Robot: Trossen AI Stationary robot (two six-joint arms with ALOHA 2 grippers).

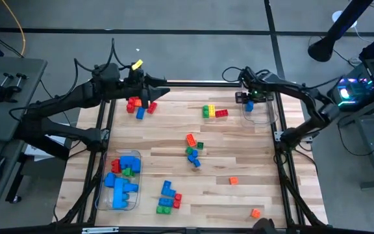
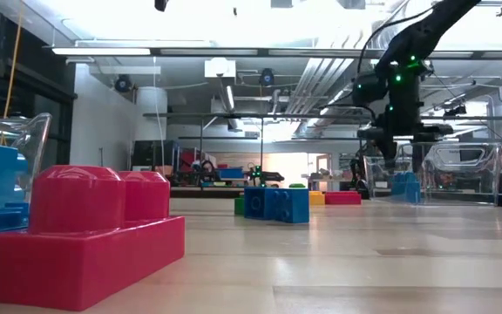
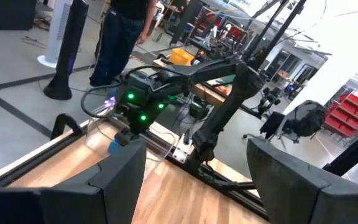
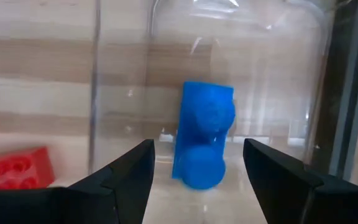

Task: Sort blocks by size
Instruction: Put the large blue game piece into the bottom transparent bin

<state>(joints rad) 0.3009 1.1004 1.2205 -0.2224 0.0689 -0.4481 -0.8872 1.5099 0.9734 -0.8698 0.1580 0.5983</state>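
right wrist: blue brick [image 4: 204, 134] in tub [image 4: 278, 74] | high: barely visible

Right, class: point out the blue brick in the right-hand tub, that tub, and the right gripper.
blue brick [image 4: 202, 134], right wrist view, studded top.
clear tub [image 4: 253, 37], right wrist view, far wall.
right gripper [image 4: 197, 165], right wrist view, between fingertips.

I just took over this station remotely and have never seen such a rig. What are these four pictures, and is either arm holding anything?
Two dark robot arms work at a wooden table. One picture looks down from overhead, one looks level across the tabletop, and two come from the wrists. Coloured studded plastic bricks lie scattered; a clear plastic tub near the left arm holds big blue ones. The right gripper hangs open above another clear tub containing one blue brick. The left gripper is open, holding nothing.
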